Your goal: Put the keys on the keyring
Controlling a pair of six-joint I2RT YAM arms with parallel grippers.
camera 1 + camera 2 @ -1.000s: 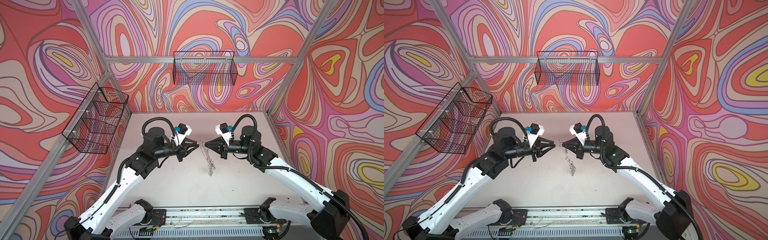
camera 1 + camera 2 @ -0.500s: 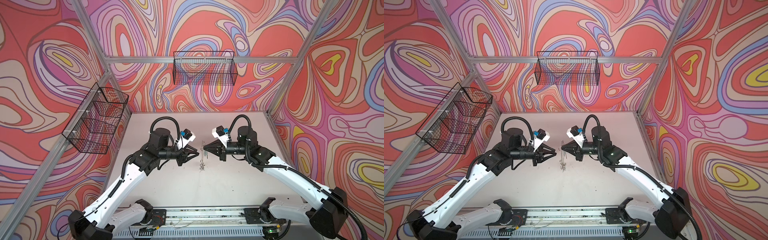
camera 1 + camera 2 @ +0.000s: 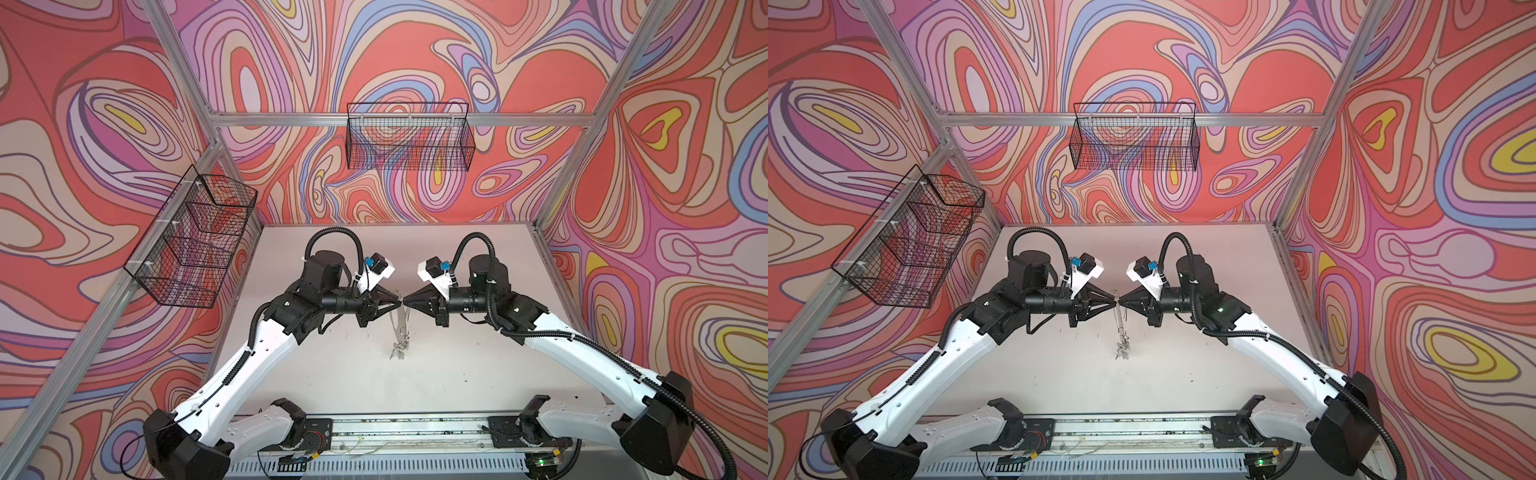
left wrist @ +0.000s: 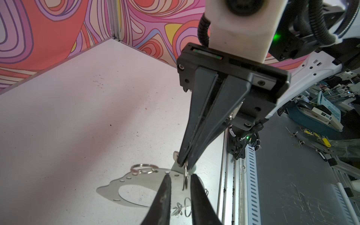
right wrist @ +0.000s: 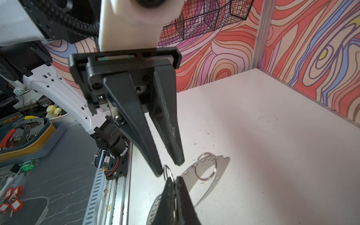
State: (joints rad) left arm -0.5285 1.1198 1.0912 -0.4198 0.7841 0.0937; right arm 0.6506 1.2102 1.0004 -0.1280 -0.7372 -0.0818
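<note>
The keyring (image 3: 401,322) is a flat shiny metal band that hangs above the table in both top views, with the keys (image 3: 398,352) dangling in a small cluster at its lower end (image 3: 1122,353). My right gripper (image 3: 407,300) is shut on the keyring's top rim, pinching a small wire ring (image 5: 167,171) there. My left gripper (image 3: 397,300) faces it tip to tip. In the left wrist view the left fingers (image 4: 165,194) stand open by a narrow gap around that wire ring (image 4: 185,180). A larger split ring (image 5: 206,167) sits on the band (image 5: 209,188).
Two black wire baskets hang on the walls, one at the back (image 3: 409,137) and one at the left (image 3: 191,241). The white table (image 3: 332,374) ends at a metal rail (image 3: 407,428) in front. Trays of tools and tags (image 5: 21,134) lie beyond it.
My left gripper has moved down a short way, and its jaws have narrowed a little. The right gripper has kept its hold while the keyring shifted slightly.
</note>
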